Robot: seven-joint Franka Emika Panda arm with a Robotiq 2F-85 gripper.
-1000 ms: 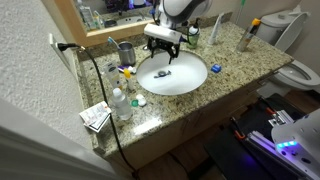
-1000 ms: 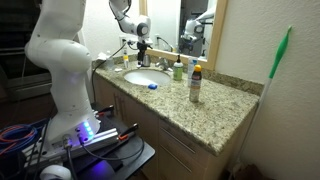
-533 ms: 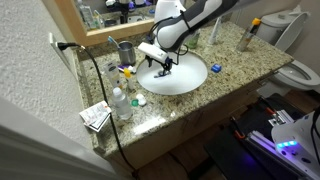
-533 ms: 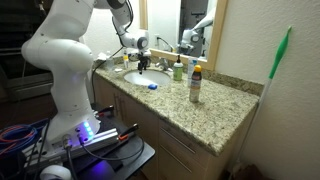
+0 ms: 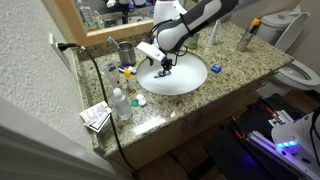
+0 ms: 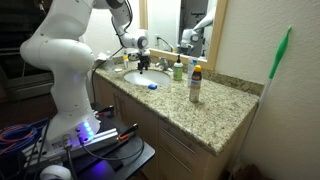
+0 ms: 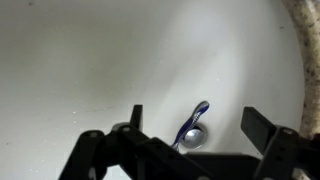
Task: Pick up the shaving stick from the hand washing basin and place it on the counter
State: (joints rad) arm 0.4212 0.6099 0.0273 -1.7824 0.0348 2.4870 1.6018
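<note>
In the wrist view the shaving stick (image 7: 199,111), slender and bluish, lies at the bottom of the white hand washing basin (image 7: 90,60), its lower end over the chrome drain (image 7: 191,138). My gripper (image 7: 196,120) is open, with one dark finger on each side of the stick and not touching it. In both exterior views the gripper (image 5: 163,68) (image 6: 143,66) hangs low inside the basin (image 5: 192,82). The speckled granite counter (image 5: 236,55) (image 6: 215,112) surrounds the bowl.
Clear bottles (image 5: 120,103) and a packet stand on the counter's near left corner. A metal cup (image 5: 126,50) and small items sit by the backsplash. A bright-blue cap (image 5: 217,68) lies right of the basin. Soap bottles (image 6: 195,85) stand further along; a toilet (image 5: 300,70) is beyond the counter's end.
The arm has brought the gripper down into the basin; over the last half second it has barely moved. The jaws have stayed open.
</note>
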